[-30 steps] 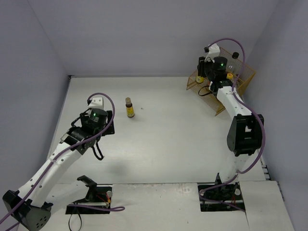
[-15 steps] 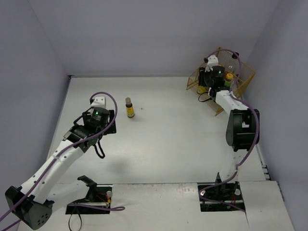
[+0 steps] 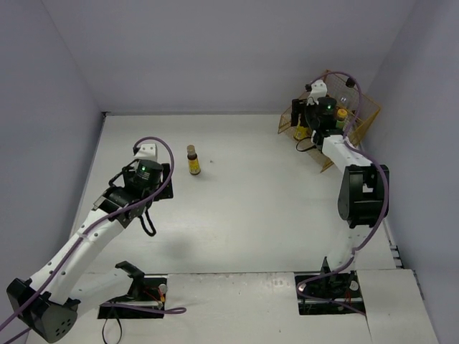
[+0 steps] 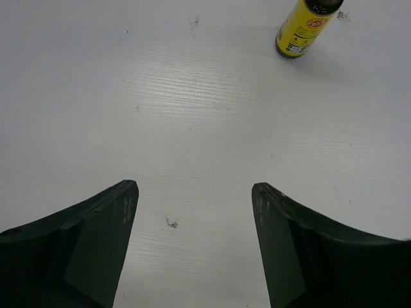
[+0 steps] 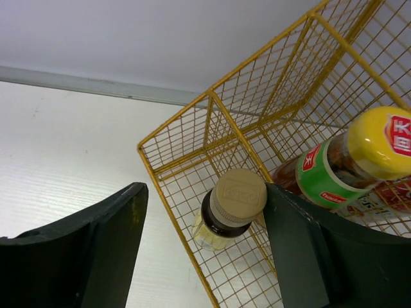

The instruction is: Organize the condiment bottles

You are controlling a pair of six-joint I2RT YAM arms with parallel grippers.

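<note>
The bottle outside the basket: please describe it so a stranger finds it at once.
On the white table, look left of centre, ahead of the left gripper. A short brown bottle with a yellow label stands alone; the other bottles sit in the wire basket, far right.

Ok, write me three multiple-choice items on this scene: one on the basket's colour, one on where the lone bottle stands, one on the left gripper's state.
1. What colour is the wire basket?
A) blue B) yellow C) white
2. Where is the lone yellow-labelled bottle?
A) upright on the table B) inside the wire basket C) on top of another bottle
3. How is the left gripper?
A) shut on a bottle B) shut on nothing C) open and empty

Answers: 1 B, its mesh shows yellow in the right wrist view. 2 A, it stands alone on the white surface ahead of the left gripper. 3 C, its fingers stand wide apart with only bare table between them.
</note>
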